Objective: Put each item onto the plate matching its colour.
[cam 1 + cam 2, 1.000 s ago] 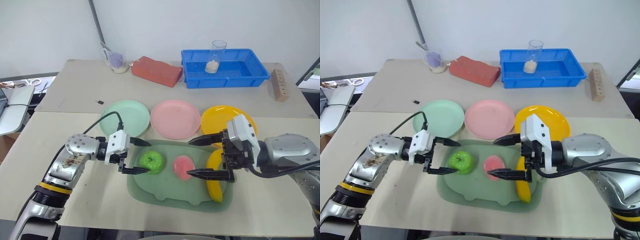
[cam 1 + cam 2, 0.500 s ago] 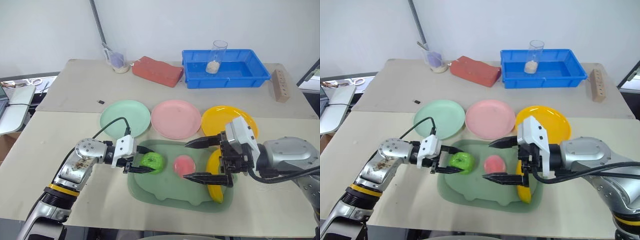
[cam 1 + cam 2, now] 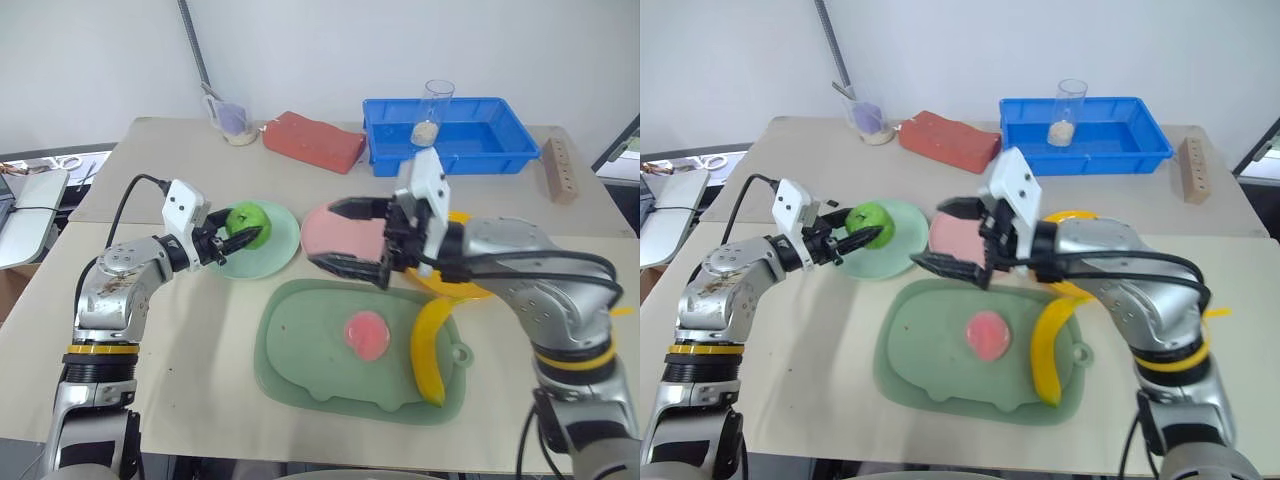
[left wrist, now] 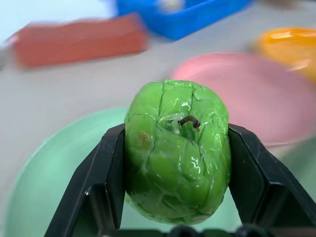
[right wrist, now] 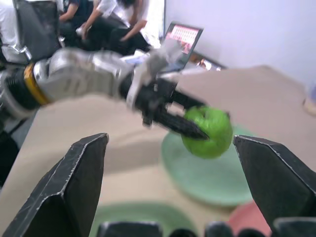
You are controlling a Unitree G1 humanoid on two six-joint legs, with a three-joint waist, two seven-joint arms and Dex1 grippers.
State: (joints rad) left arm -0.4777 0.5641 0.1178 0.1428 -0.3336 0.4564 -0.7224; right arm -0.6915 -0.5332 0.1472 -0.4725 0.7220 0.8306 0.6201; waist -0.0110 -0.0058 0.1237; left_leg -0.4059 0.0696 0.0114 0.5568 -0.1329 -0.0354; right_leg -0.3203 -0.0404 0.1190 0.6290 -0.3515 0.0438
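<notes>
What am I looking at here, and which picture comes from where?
A two-armed robot sorting toy fruit. Two pictures come from its head, looking down; two from cameras on its wrists. The left claw is shut on the green apple, held over the mint green plate. The right claw is open, holding nothing, in front of the pink plate. The peach and banana lie in the green tray; the yellow plate has no fruit on it yet.

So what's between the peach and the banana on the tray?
Nothing: in the left eye view, bare tray separates the peach from the banana.
</notes>
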